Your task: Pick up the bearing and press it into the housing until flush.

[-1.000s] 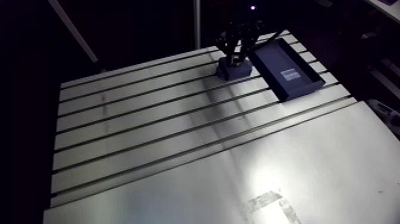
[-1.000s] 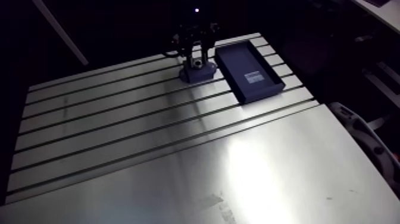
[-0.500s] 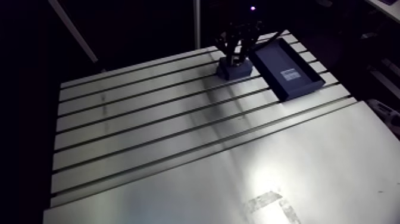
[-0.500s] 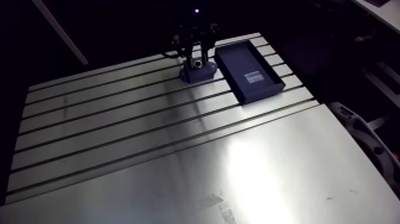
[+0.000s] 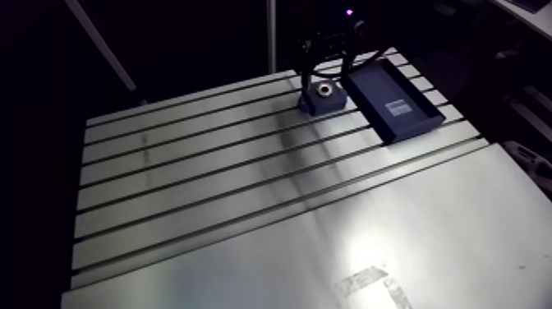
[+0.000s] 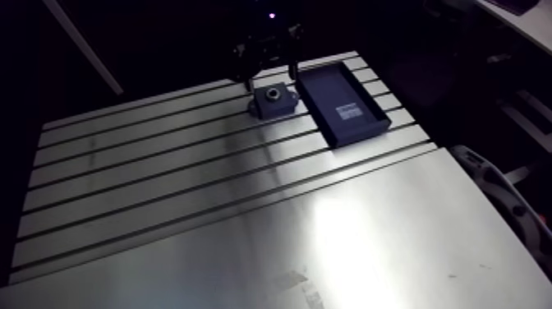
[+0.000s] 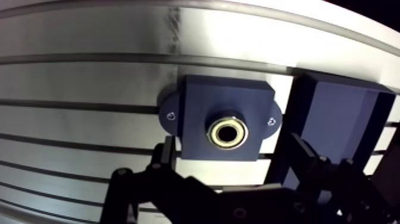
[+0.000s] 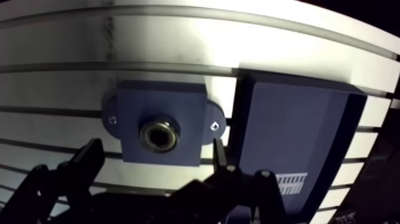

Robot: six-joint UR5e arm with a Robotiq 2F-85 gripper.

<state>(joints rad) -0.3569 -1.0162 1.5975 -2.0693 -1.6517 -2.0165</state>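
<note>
Hovering, splayed claw above bearing, not yet flush.

Dark blue shallow tray, lying flat across the grooves of a slotted metal table, long sides square to the slots. Small white label inside the tray, toward its nearer end. Well apart from the tray, on the table's smooth plate, pale worn tape marks.

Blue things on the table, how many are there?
2. The housing, with the bearing in it, sits on the table. The tray lies beside it. More could be hidden outside the views.
</note>
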